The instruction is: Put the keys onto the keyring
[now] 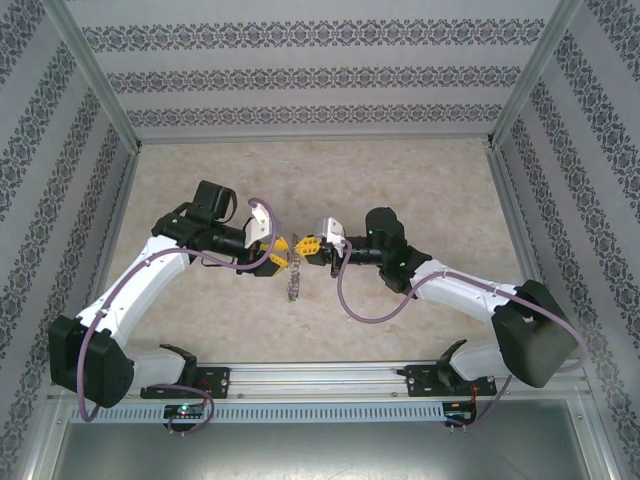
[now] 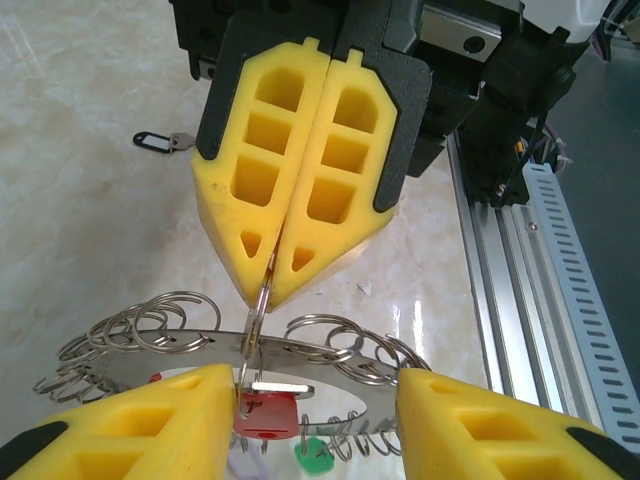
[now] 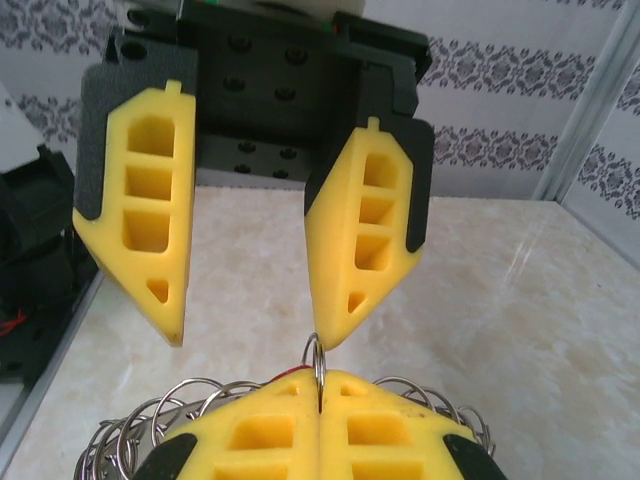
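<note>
The keyring (image 2: 200,348) hangs off the tabletop (image 2: 90,230) between the 2 grippers, near the middle of the work area. In the left wrist view its flat grey band runs left to right, fringed with wire loops. From above (image 1: 293,283) it reads as a narrow strip whose long axis runs from the fingertips toward the near edge.

1 red key (image 2: 265,418) shows inside the ring's hole, right under the pinched loop, with a short silver piece lying crosswise above its head. I cannot tell which way its blade points. A small green piece (image 2: 312,462) sits just beside it.

The right gripper (image 2: 270,290) has its yellow fingers pressed together on 1 upright wire loop (image 3: 317,358) at the ring's rim. The left gripper (image 3: 252,335) faces it with fingers apart, both on the same side of the ring and gripping nothing.

Farther off, a small black tag (image 2: 150,140) lies on the marbled tabletop.
</note>
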